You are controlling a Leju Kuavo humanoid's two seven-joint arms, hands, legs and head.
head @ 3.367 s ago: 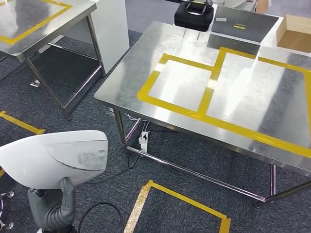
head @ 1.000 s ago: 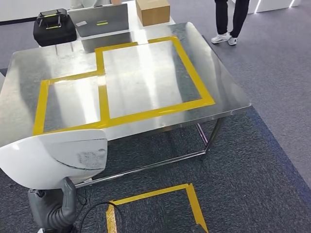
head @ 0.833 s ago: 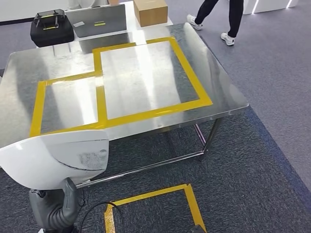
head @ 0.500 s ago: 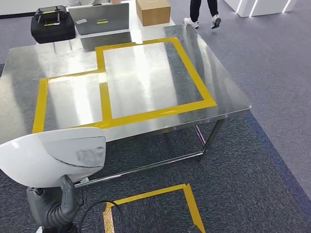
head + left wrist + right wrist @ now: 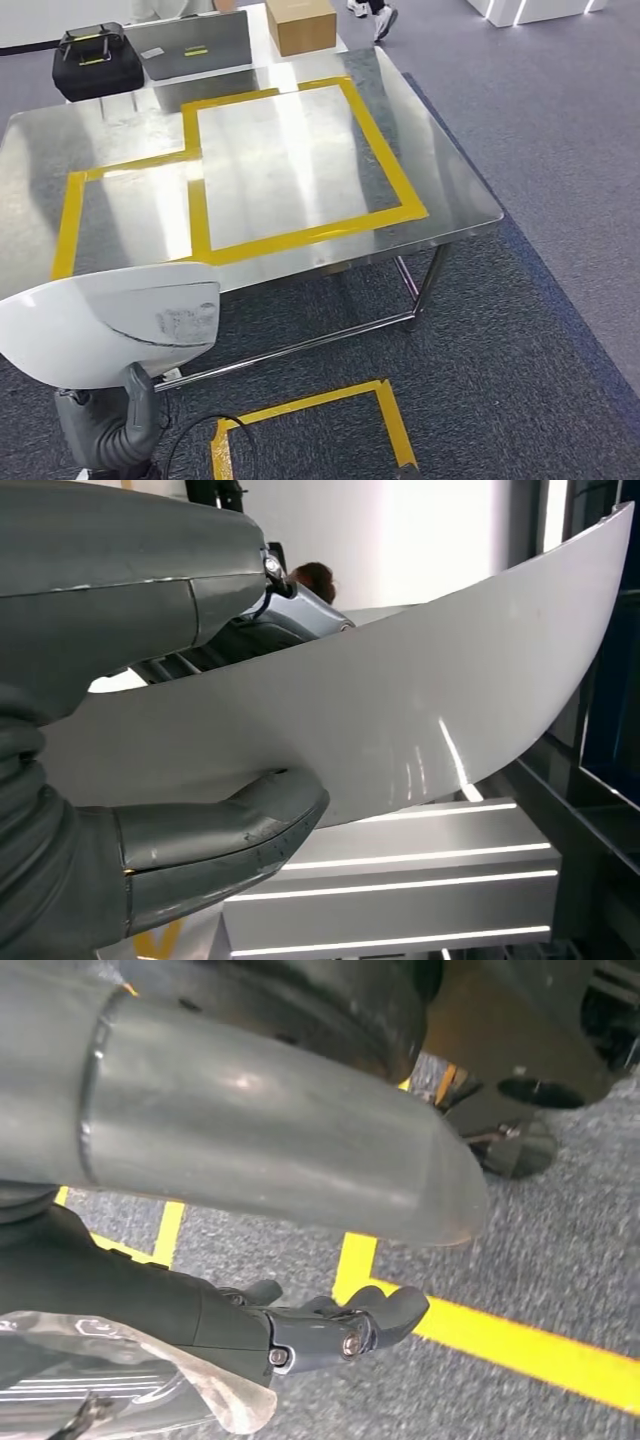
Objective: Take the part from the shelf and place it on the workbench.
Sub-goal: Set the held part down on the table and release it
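A white curved part (image 5: 106, 320) sits at the lower left of the head view, held from below by my left hand (image 5: 113, 425). In the left wrist view the part (image 5: 423, 720) lies between the grey thumb (image 5: 226, 835) and the fingers above it. The steel workbench (image 5: 453, 190), marked with yellow tape rectangles, stands just ahead, its near edge beyond the part. My right hand (image 5: 249, 1150) hangs over the carpet with thumb and fingers apart and nothing in it.
At the workbench's far end stand a black case (image 5: 96, 62), a grey panel (image 5: 189, 45) and a cardboard box (image 5: 300, 22). A person's feet (image 5: 373, 15) are beyond the table. A yellow tape square (image 5: 317, 400) and a black cable (image 5: 204, 430) lie on the carpet.
The camera has swung round the workbench and shifted a little. The person beyond the table has walked off toward the left. The part stays held in my left hand.
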